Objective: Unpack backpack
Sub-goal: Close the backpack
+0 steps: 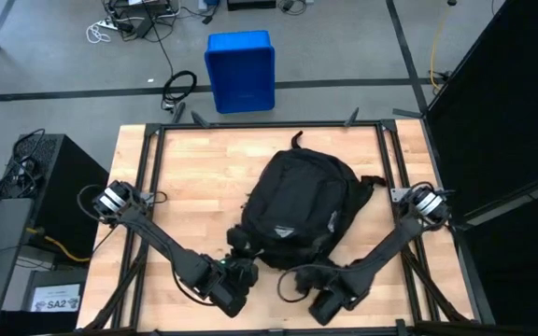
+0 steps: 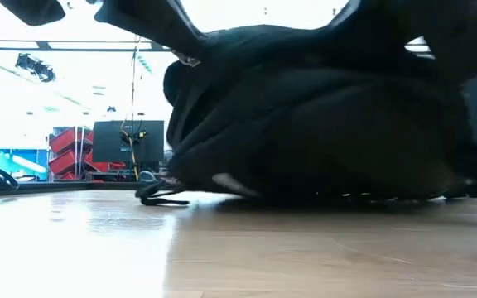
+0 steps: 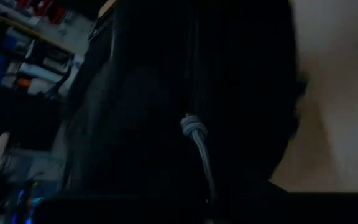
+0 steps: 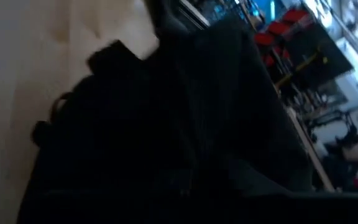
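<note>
the backpack (image 1: 299,207) lies mid-table, long axis running from its near end toward the blue bin (image 1: 240,70). both the left gripper (image 1: 242,272) and the right gripper (image 1: 299,280) are clenched at its near end, about equally close; whether either pinches fabric cannot be told.

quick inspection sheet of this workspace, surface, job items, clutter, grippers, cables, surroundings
surface: light wooden table, bare wood around the bag
job's things: black backpack lying mid-table, white logo facing up, zipped as far as visible; grey zipper pull close before the left wrist camera
clutter: nothing seen on the table
grippers: left gripper shut at the backpack's near left corner; right gripper shut at its near right edge; what either grips cannot be told
cables: bundles on the floor beyond the table
surroundings: blue bin on the floor, black cabinet at left
</note>
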